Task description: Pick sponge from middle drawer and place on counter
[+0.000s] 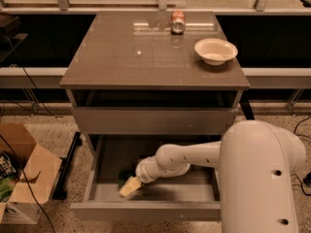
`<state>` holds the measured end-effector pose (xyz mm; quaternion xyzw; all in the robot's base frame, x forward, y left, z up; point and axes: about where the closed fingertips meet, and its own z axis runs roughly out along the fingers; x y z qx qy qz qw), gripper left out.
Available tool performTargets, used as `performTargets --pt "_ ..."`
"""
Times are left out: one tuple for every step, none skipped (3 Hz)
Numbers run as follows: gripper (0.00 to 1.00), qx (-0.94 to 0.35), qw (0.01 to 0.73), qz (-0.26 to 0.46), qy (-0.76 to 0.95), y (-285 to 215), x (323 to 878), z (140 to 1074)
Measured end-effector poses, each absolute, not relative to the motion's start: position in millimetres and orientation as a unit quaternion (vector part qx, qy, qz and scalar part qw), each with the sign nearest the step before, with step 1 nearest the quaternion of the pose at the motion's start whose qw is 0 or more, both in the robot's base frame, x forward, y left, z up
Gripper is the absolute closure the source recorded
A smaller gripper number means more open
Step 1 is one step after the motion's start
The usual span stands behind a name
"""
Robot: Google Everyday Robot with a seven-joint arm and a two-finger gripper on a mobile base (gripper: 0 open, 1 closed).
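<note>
The middle drawer is pulled open below the counter. My gripper reaches down into the drawer's left front part, and its pale tip is low over the grey floor. The sponge shows as a dark green patch right beside the tip, on its left, partly hidden by it. I cannot tell whether the gripper touches or holds the sponge. My white arm crosses the drawer from the right.
A white bowl and a can stand on the back right of the counter. A cardboard box sits on the speckled floor at the left. My large white arm link fills the lower right.
</note>
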<state>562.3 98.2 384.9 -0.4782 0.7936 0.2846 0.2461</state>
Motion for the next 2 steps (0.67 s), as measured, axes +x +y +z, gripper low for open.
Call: performTargets --pt "0.18 -0.468 0.228 0.261 0.813 90 551 373" --pt "0.42 -0.467 0.211 0.241 0.824 86 538 366"
